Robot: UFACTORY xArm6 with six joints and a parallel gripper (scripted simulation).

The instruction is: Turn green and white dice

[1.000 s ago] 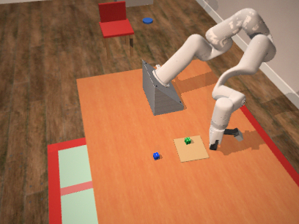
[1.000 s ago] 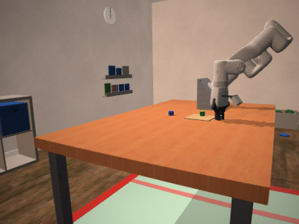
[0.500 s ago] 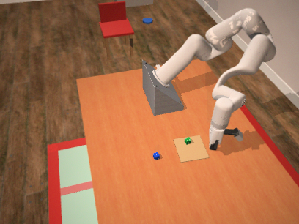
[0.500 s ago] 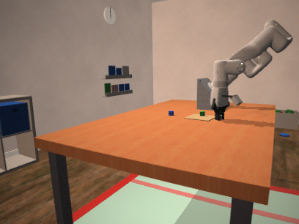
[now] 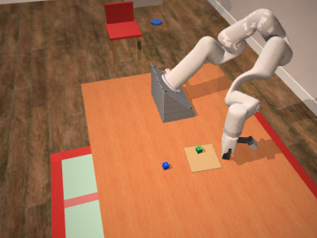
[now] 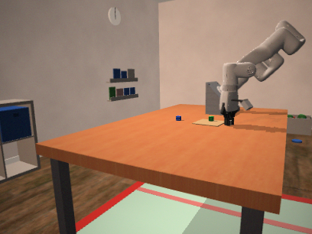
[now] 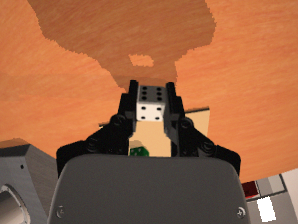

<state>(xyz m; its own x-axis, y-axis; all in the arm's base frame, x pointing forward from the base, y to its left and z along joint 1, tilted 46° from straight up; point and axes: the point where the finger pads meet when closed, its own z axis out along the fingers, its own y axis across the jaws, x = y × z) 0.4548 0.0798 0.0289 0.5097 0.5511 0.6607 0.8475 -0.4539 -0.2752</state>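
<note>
My gripper (image 5: 225,155) (image 6: 229,123) (image 7: 151,92) is shut on the white die (image 7: 150,110), low over the table just off the right edge of the tan mat (image 5: 206,162) (image 6: 204,122) (image 7: 152,141). In the wrist view the white die sits between the black fingers with several pips on its visible faces. The top and exterior views hide it behind the fingers. The green die (image 5: 199,148) (image 6: 210,118) (image 7: 139,152) lies on the mat near its far edge. The blue die (image 5: 165,166) (image 6: 178,118) lies on the table left of the mat.
A grey wedge-shaped arm base (image 5: 169,97) (image 6: 212,95) stands at the back of the orange table (image 5: 136,187). A red chair (image 5: 123,25) and a blue disc (image 5: 156,22) are on the floor beyond.
</note>
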